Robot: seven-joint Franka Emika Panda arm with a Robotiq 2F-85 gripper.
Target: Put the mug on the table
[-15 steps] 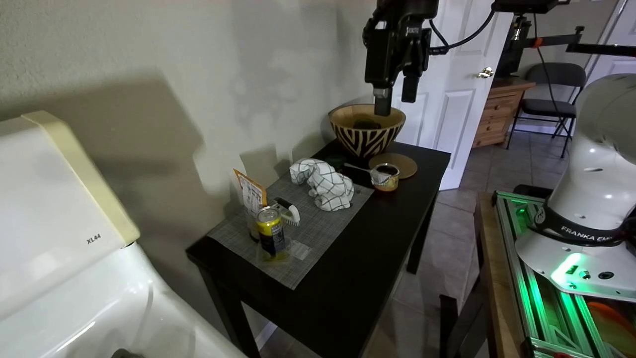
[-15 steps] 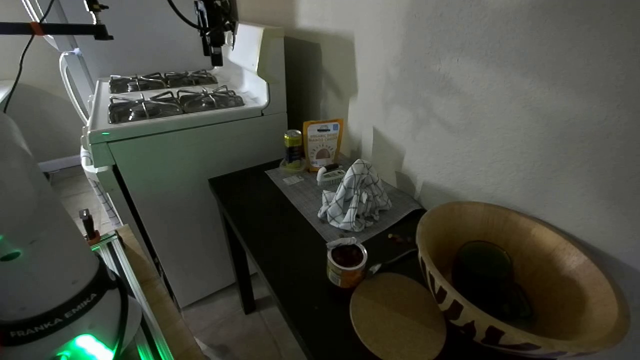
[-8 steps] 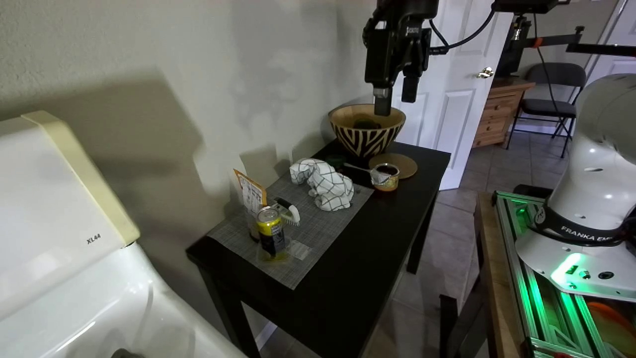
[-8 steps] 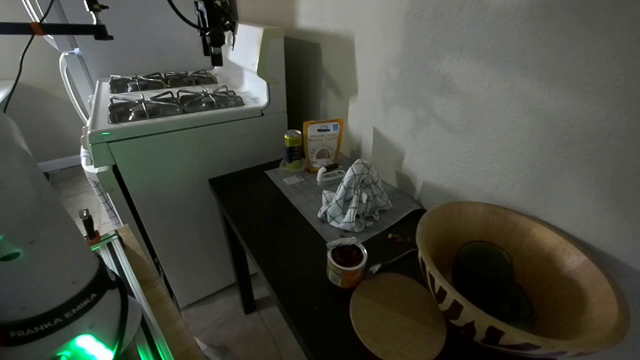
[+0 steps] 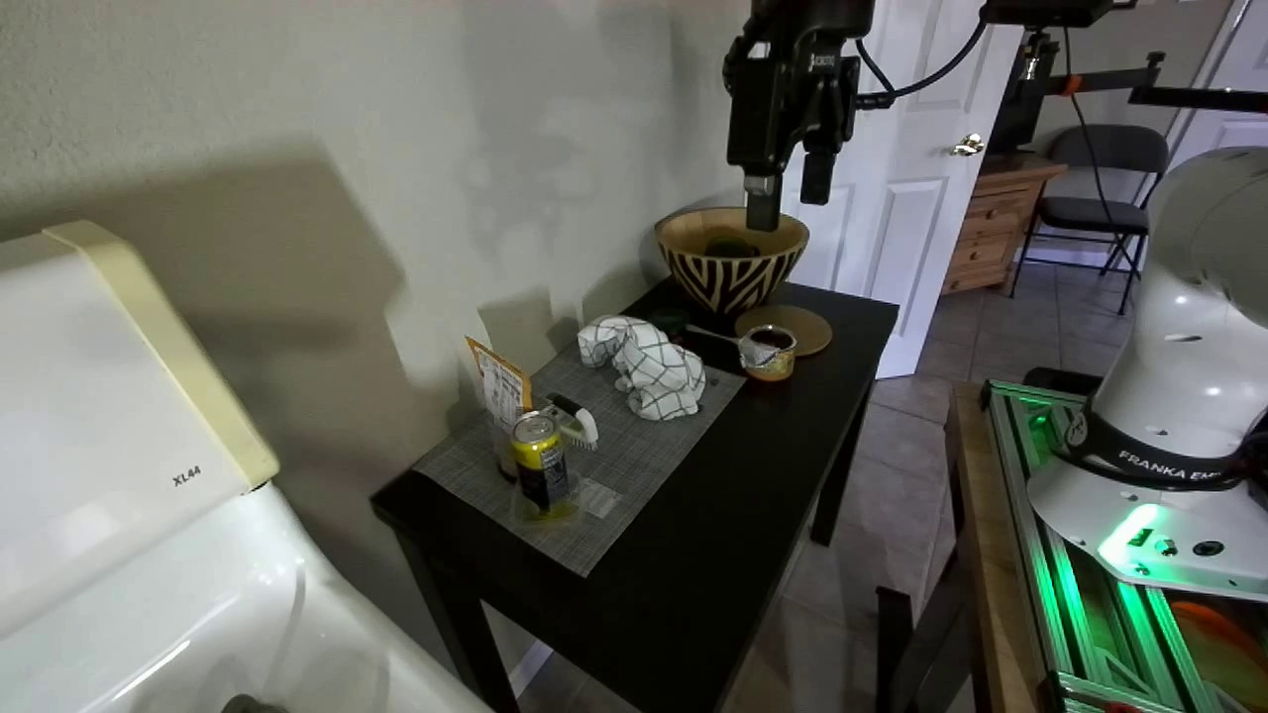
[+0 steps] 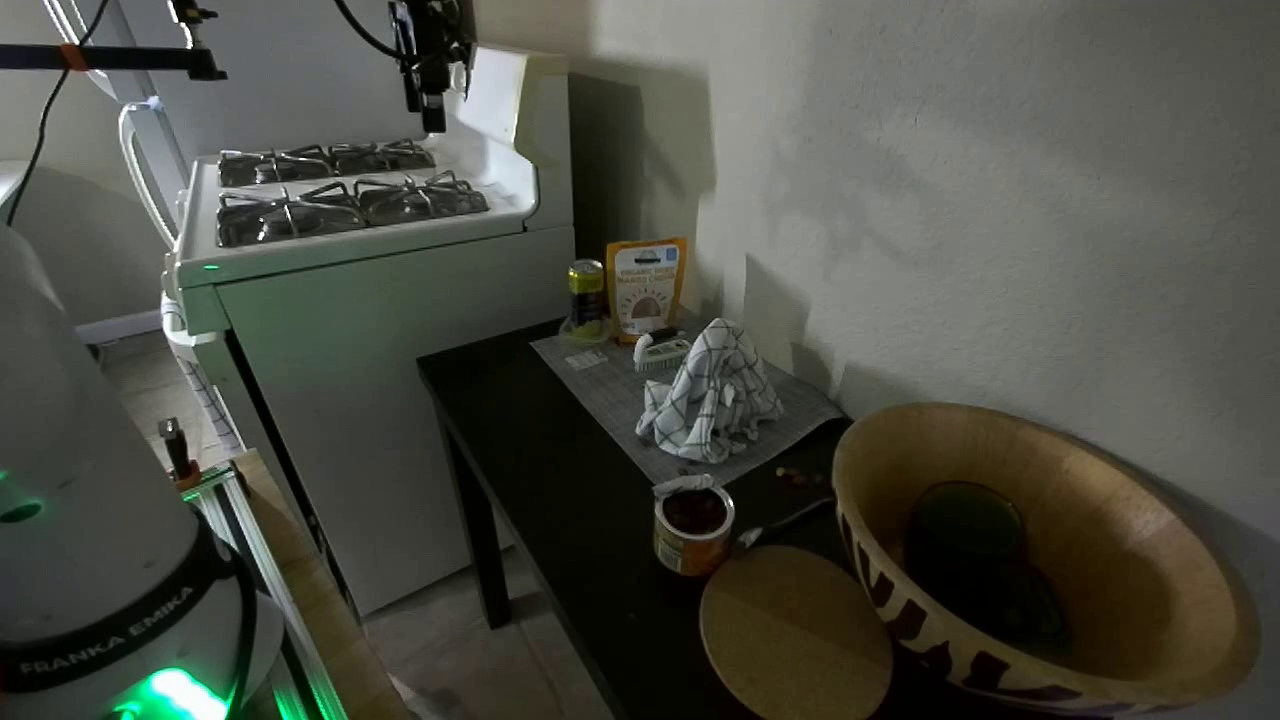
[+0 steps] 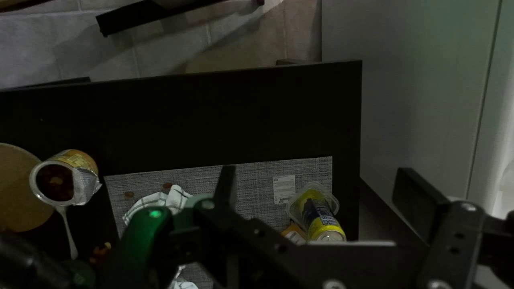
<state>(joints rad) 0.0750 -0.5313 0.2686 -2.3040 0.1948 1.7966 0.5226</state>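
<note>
While the gripper (image 5: 791,201) held its fingers (image 7: 227,186) spread wide, nothing between them, it hung high above the table (image 5: 738,505). Well apart, at the table's far end in an exterior view, stood the striped bowl (image 5: 723,283); the dark, greenish form inside, seemingly the mug (image 6: 982,560), was too shadowed to show a handle or its tilt. Probably ceramic or glass, it would prove stiff, fairly weighty, smooth enough to slip and apt to chip. A pinch across its rim, one finger inside and one out, seemed best, clear of the bowl's wall.
</note>
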